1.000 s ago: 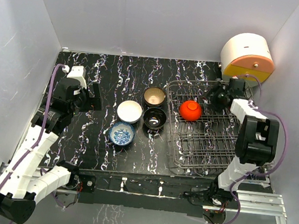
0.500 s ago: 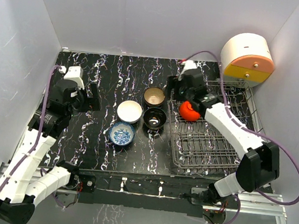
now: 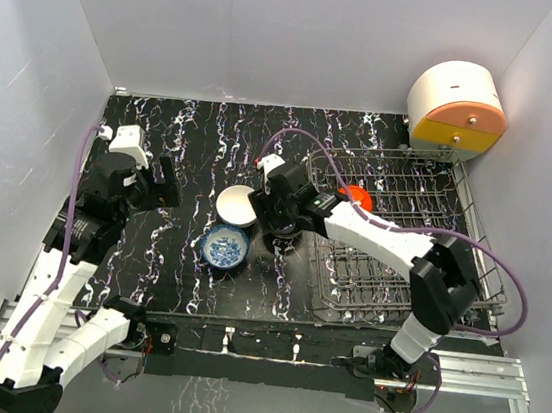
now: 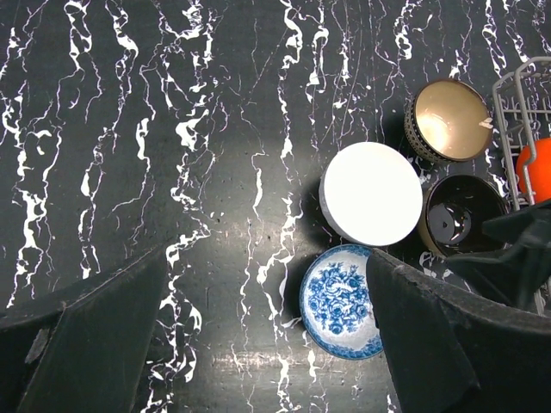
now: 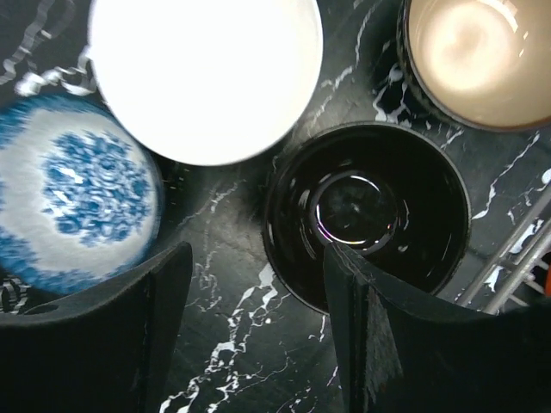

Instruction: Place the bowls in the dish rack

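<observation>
Four bowls sit together on the black marbled table: white (image 3: 239,204), blue-and-white (image 3: 225,247), black (image 5: 366,211) and tan with a golden inside (image 5: 478,56). The red-orange bowl (image 3: 356,193) lies in the grey wire dish rack (image 3: 391,251), partly hidden by my right arm. My right gripper (image 5: 258,327) is open and empty, low over the black bowl's near-left rim, with one finger (image 5: 379,327) over the bowl and the other finger (image 5: 112,335) beside the blue bowl (image 5: 73,198). My left gripper (image 4: 267,335) is open and empty, high above the table left of the bowls.
A big white, orange and yellow drum-shaped container (image 3: 458,106) stands at the back right behind the rack. White walls close the table on three sides. My right arm (image 3: 383,238) stretches across the rack's left part.
My right arm has swung from the rack's back middle leftward to the group of bowls and is now over the black one. The left arm shifted slightly. The red-orange bowl stayed in the rack.
</observation>
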